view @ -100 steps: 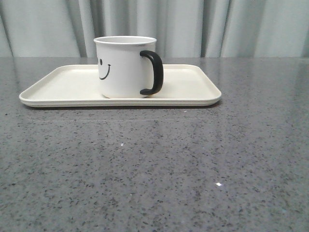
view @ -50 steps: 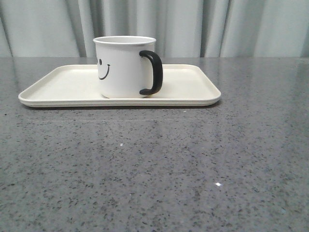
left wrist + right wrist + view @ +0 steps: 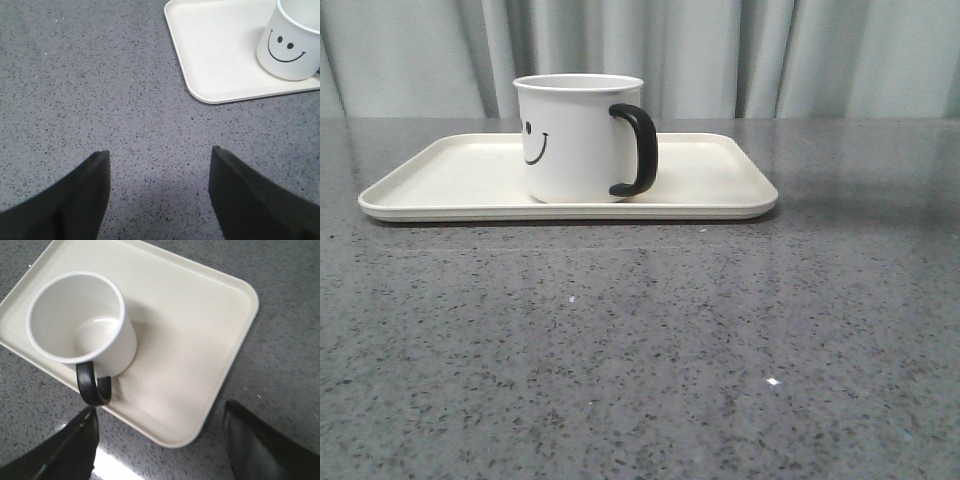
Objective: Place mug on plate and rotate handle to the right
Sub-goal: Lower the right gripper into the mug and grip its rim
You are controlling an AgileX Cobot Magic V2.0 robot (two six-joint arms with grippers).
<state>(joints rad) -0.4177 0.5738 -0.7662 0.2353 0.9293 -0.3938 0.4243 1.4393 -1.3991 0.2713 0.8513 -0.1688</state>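
Note:
The white mug [image 3: 578, 140] stands upright on the cream plate [image 3: 450, 180], smiley face to the left and black handle [image 3: 638, 148] pointing right. No gripper shows in the front view. In the left wrist view my left gripper [image 3: 160, 165] is open over bare tabletop, well apart from the plate [image 3: 215, 50] and mug [image 3: 290, 45]. In the right wrist view my right gripper [image 3: 160, 412] is open and empty, above the plate's [image 3: 200, 340] corner; the empty mug [image 3: 82, 322] and its handle [image 3: 92, 385] lie just beyond one fingertip.
The speckled grey tabletop [image 3: 640, 340] stretches in front of the plate. Pale curtains [image 3: 740, 55] hang behind the table's far edge.

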